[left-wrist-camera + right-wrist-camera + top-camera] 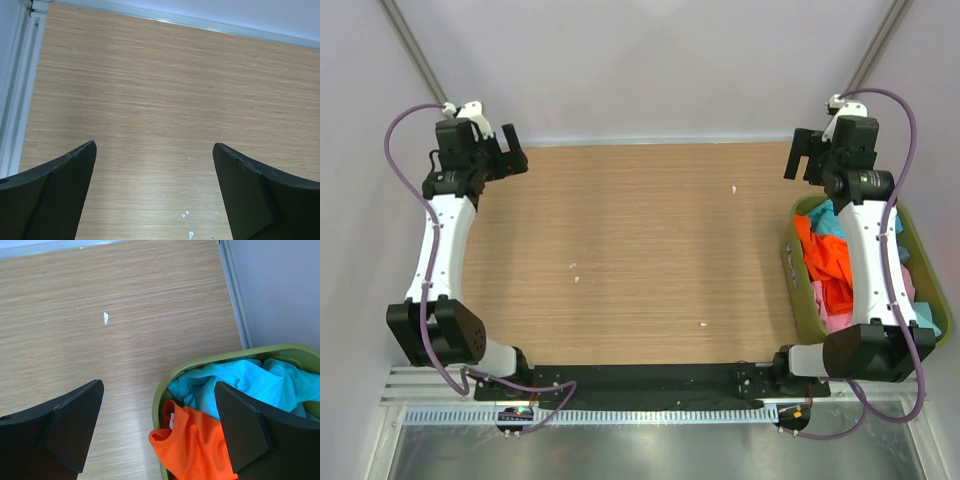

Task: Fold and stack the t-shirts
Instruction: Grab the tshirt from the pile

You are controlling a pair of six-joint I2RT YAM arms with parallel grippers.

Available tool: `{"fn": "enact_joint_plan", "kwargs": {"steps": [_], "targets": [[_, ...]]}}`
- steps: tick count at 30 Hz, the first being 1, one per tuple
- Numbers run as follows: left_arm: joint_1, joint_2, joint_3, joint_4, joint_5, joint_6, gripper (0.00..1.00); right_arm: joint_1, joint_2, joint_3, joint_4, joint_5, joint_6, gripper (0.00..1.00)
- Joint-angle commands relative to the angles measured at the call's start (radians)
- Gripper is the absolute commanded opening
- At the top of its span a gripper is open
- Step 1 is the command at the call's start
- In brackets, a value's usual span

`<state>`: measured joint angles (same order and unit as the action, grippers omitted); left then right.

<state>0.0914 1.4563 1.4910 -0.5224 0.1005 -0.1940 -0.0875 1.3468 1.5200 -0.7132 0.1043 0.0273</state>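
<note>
The left gripper (510,150) is being held wide open at the far left corner of the tabletop (640,250). In the left wrist view, nothing is being gripped between its dark fingers (60,195), and only bare wood grain is being shown between them.

The right gripper (798,155) is likewise being held wide open and empty, at the far right corner. In the right wrist view, its gap (159,387) is being positioned above the far end rim of the olive-green bin (210,357).

The t-shirts are being contained in that bin (803,310), which is standing at the right edge of the tabletop, partly hidden by the right arm. The orange t-shirt (200,445) is lying crumpled against the bin's inner wall, with the turquoise t-shirt (235,382) bunched just beyond it at the far end. Pink cloth (835,320) is being shown at the near end.

A small white patch, possibly a label (171,422), is being shown on the orange cloth. Any print on it is too small to be read.

The heap is being aligned with the bin's long axis, running near to far. The direction of each single shirt cannot be told.

White specks (734,188) are lying on the tabletop.
</note>
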Motion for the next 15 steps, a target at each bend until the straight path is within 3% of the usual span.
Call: {"fn": "enact_joint_plan", "kwargs": {"steps": [1,7,15], "targets": [[-0.013,0.003,0.031,-0.046,0.076,0.051,1.0,-0.001,-0.072,-0.004,0.014,-0.008,-0.122,1.0],[-0.042,0.018,-0.003,-0.238,0.031,0.166,1.0,-0.011,-0.032,0.042,-0.196,0.017,-0.102,0.99],[-0.044,0.039,-0.107,-0.24,0.056,0.045,0.99,-0.03,0.0,-0.06,-0.285,-0.006,-0.105,0.94]]}}
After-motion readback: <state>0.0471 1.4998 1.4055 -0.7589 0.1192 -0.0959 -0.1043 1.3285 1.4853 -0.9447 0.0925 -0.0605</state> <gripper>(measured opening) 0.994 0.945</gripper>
